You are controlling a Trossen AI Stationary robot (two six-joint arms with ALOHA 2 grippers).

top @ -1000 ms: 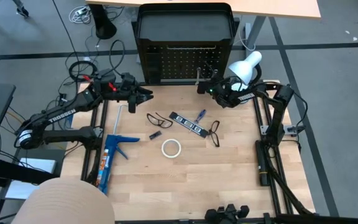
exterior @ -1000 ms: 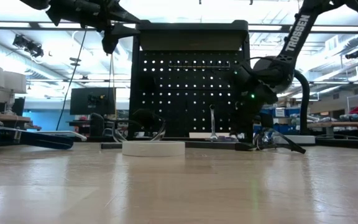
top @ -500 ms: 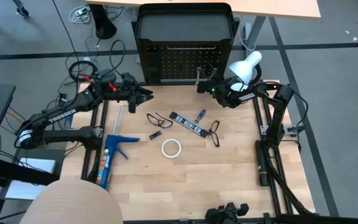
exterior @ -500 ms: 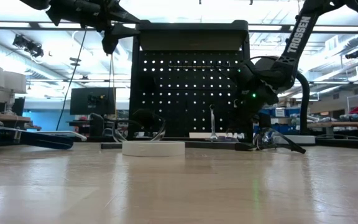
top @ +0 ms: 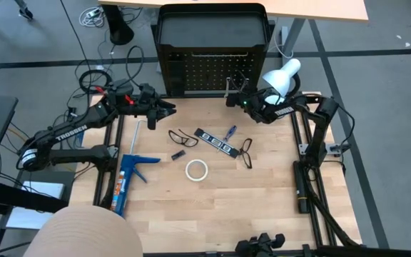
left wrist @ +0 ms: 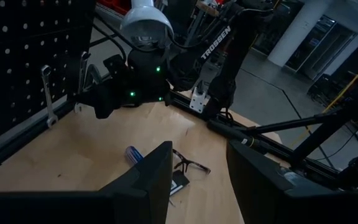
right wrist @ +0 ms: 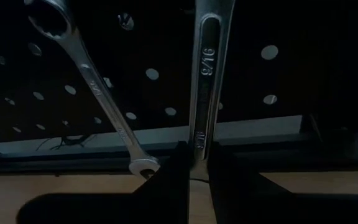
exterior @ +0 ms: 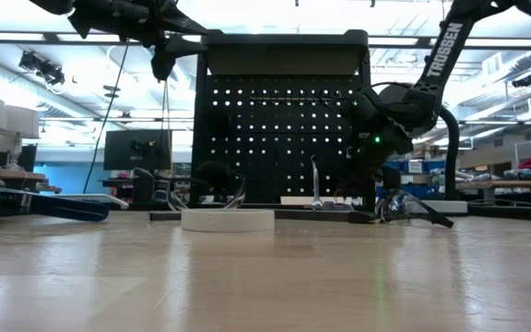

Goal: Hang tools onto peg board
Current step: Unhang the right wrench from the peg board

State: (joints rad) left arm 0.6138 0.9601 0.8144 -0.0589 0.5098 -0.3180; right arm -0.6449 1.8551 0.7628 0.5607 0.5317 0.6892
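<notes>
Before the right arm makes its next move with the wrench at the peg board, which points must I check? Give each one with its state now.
1. Right claw shut on the 9/16 wrench: ok.
2. Held wrench upright against the peg board: ok.
3. Held wrench caught on a peg: cannot tell, its top end is out of view.
4. Second wrench hangs apart from the held one: ok, tilted.
5. Left claw waits at the board's left edge, away from the right arm: ok.
6. White tape ring and other tools remain on the table: not ok, not hung.

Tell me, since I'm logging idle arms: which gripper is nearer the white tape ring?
Left, narrowly. The left gripper hovers up-left of the white tape ring; the right gripper is farther, at the peg board.
</notes>
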